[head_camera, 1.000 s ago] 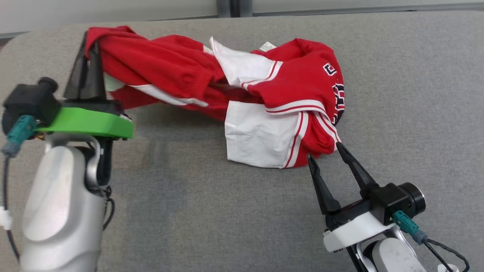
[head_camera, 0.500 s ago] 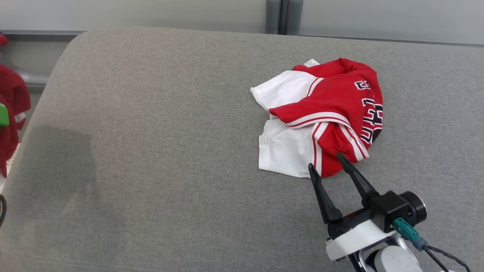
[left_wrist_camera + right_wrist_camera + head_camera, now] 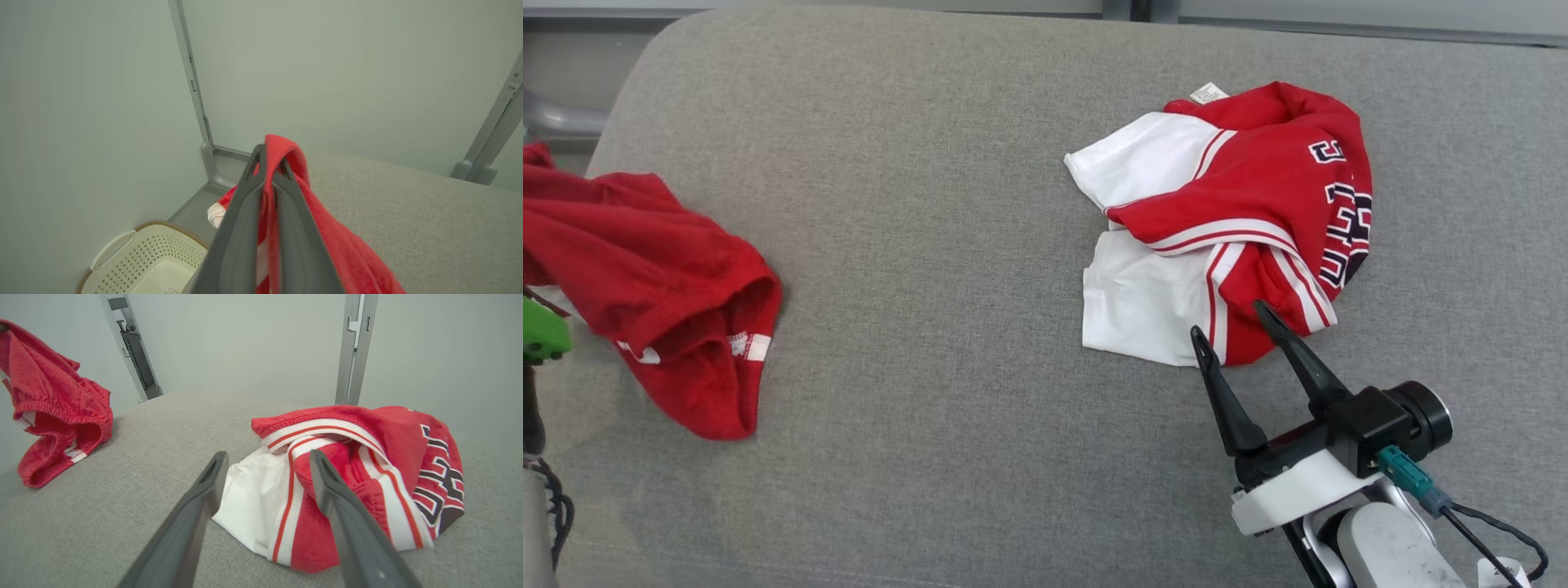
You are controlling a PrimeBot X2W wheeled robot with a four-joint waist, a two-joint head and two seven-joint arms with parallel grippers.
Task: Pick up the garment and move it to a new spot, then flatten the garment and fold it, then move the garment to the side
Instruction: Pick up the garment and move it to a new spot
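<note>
The garment (image 3: 654, 278), red shorts with a small white patch, hangs at the left side of the grey cushion (image 3: 931, 245). Its lower end reaches down to the surface. My left gripper (image 3: 269, 157) is shut on its upper fold, and the red cloth (image 3: 347, 253) trails down past the fingers. The right wrist view shows the shorts (image 3: 53, 404) hanging at far left. A crumpled red and white jersey (image 3: 1258, 188) lies at the right. My right gripper (image 3: 1225, 320) stands open at the jersey's near edge, with one finger over the red hem (image 3: 327, 486).
A cream perforated laundry basket (image 3: 155, 261) stands on the floor beyond the cushion's left end, by the pale wall. Grey metal posts (image 3: 353, 347) rise behind the cushion. Bare grey fabric lies between the two pieces of clothing.
The head camera has shifted. The left arm has pulled the red shorts off the jersey, out past the cushion's left edge, then back over its left side. The right gripper stays put.
</note>
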